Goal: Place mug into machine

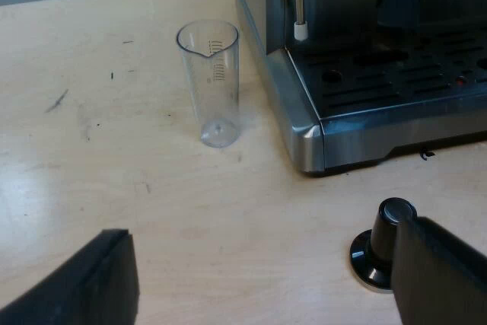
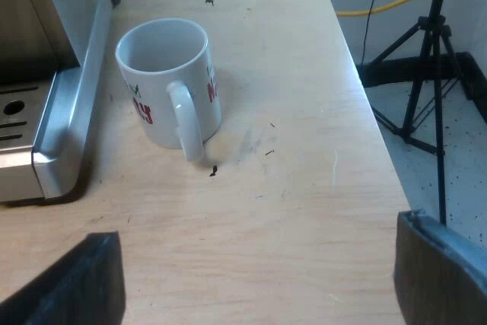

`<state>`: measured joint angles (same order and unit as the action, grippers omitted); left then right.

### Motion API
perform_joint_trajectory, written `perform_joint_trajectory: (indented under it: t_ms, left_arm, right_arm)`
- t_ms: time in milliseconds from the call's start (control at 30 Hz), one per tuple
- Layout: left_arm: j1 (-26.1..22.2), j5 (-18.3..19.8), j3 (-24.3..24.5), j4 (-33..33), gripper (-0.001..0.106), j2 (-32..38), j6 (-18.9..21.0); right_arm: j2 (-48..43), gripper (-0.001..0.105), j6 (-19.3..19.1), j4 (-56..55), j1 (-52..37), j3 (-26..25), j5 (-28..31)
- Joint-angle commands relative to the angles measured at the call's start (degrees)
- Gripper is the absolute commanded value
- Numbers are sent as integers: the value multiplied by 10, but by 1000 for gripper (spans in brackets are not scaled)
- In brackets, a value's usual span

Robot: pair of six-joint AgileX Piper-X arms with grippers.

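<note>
**Both claws spread wide and empty; mug stands on the table beside the machine**

The right gripper point(image 2: 255, 283) has its two black fingers far apart, holding and touching nothing, above the bare table point(image 2: 304, 211). Beyond it the white mug point(image 2: 163, 74) with red lettering stands upright and empty on the wood. Its handle is turned toward the fingers, and it is just beside the base corner of the espresso machine point(image 2: 46, 127). Past the table edge a black tripod point(image 2: 426, 58) stands on the floor.

The left gripper point(image 1: 259, 287) is likewise opened wide with nothing between its fingers. A tamper point(image 1: 383, 245) with a black knob stands on the table just beside one finger; whether they touch cannot be told. Farther on, a clear measuring glass point(image 1: 211, 81) stands upright near the machine's front corner, and beyond it lies the slotted drip tray point(image 1: 396, 81)
</note>
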<state>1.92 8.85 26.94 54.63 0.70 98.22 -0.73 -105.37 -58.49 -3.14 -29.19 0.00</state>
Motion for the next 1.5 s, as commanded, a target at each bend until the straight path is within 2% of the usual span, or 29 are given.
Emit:
perform_joint_trajectory:
  t_ms: [33,200,400,633,767,867,1000,1200,1333,1500]
  left_arm:
    - [0,1,0,-21,70,70,-1]
    - [2,9,9,-27,70,60,10]
    - [27,19,37,-35,70,26,10]
    - [94,28,76,-95,70,-43,10]
    - [132,38,90,-132,70,-103,10]
    - [153,49,90,-167,70,-141,10]
    - [172,81,90,-205,70,-195,10]
    - [200,100,90,-254,70,-263,10]
    - [222,116,90,-281,70,-298,10]
    - [255,116,90,-298,70,-340,9]
  right_arm:
    - [-19,72,-8,6,0,-10,-18]
    - [4,72,-14,4,0,-44,-31]
    - [54,72,-14,4,0,-82,-47]
    - [119,72,-17,25,13,-112,-105]
    - [157,72,-51,30,42,-130,-103]
    - [185,72,-54,34,62,-140,-89]
    - [216,72,-53,51,81,-140,-75]
    - [268,72,-24,83,88,-140,-75]
    - [298,72,-24,99,88,-126,-75]
    - [330,72,-24,106,88,-98,-75]
